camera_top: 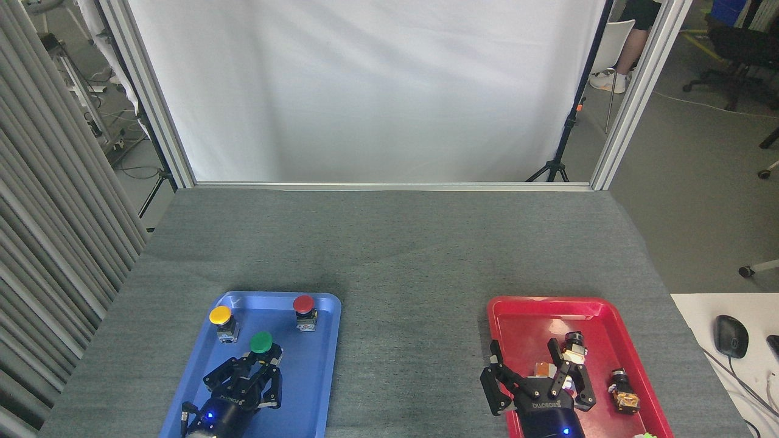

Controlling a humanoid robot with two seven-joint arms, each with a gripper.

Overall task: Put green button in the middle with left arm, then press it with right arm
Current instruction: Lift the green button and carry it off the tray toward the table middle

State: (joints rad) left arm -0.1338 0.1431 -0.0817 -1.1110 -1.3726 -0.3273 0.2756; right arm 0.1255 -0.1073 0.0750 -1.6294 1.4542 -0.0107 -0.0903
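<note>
The green button (pixel 261 342) shows its round green cap over the blue tray (pixel 316 353), just right of and nearer than the yellow one. My left gripper (pixel 258 365) is shut on the green button's base, fingers folded around it from the near side. The middle (pixel 411 340), bare grey cloth between the two trays, has nothing on it. Over the red tray (pixel 523 316), my right gripper (pixel 535 365) is open with its fingers spread, small parts lying just beyond them.
A yellow button (pixel 220 316) and a red button (pixel 303 305) stand at the far end of the blue tray. Small black, orange and white parts (pixel 624 392) lie in the red tray. A computer mouse (pixel 730 336) rests on a white desk at the right.
</note>
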